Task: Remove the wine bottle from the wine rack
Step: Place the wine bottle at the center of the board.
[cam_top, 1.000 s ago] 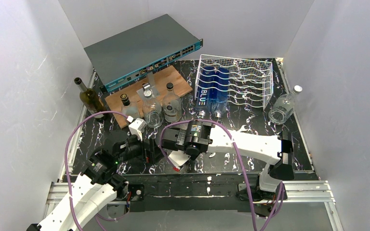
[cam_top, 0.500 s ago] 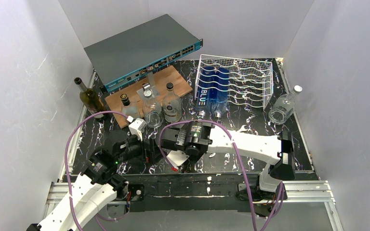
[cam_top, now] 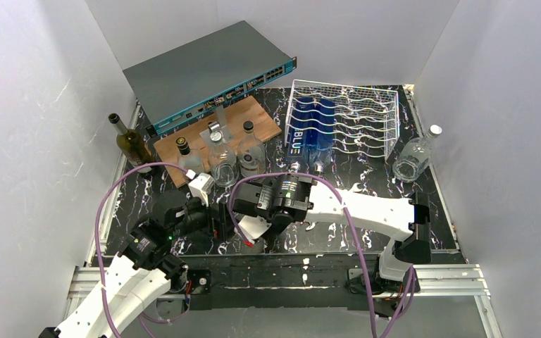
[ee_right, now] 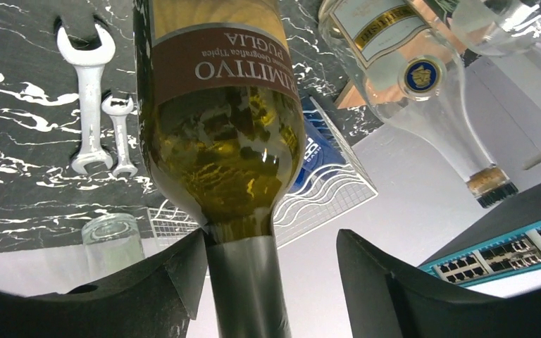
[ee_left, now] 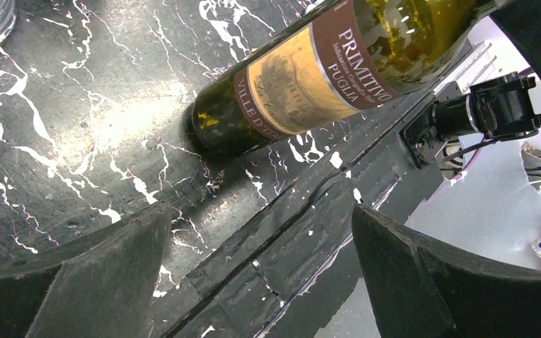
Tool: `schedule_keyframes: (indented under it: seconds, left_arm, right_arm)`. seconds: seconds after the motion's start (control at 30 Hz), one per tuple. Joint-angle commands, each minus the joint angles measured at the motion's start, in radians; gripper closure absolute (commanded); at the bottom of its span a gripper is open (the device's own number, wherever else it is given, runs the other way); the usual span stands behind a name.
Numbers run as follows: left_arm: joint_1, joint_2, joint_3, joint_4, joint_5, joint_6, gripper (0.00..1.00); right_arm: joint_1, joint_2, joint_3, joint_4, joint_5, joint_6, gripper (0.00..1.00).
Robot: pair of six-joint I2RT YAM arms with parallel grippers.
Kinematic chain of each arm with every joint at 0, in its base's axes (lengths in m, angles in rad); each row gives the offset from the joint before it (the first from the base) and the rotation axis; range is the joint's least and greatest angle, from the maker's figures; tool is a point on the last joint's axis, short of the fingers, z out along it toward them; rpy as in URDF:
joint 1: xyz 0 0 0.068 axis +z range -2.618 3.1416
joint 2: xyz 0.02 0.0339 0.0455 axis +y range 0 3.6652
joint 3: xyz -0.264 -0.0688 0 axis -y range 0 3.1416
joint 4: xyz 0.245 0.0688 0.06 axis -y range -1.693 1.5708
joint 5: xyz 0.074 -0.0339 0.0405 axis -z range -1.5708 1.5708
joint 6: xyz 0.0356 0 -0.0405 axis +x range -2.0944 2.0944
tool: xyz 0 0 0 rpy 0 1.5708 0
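Right claw (ee_right: 268,248) parted around the neck of the green wine bottle (ee_right: 218,141), left claw (ee_left: 260,232) wide open near its base on the bench (ee_left: 77,127), wine rack (cam_top: 356,116) at upper right of the top view, well apart, holding a blue bottle (cam_top: 308,134)

Dark green wine bottle (ee_left: 310,77), tan and brown Primitivo label, is off the rack with its base on the black marbled top around 6 o'clock; the white wire wine rack (cam_top: 373,120) sits at 1 o'clock
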Motion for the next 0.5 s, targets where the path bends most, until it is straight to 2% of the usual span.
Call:
schedule_keyframes:
  seconds: [0.0, 0.47]
  left_arm:
    - [-0.004, -0.004, -0.012, 0.015, 0.011, 0.025, 0.01]
    - [-0.004, 0.013, -0.017, 0.022, -0.015, 0.039, 0.01]
  right_arm:
    - [0.005, -0.002, 0.053, 0.02, 0.072, -0.355, 0.26]
    - [0.005, -0.003, 0.085, 0.064, 0.064, -0.362, 0.27]
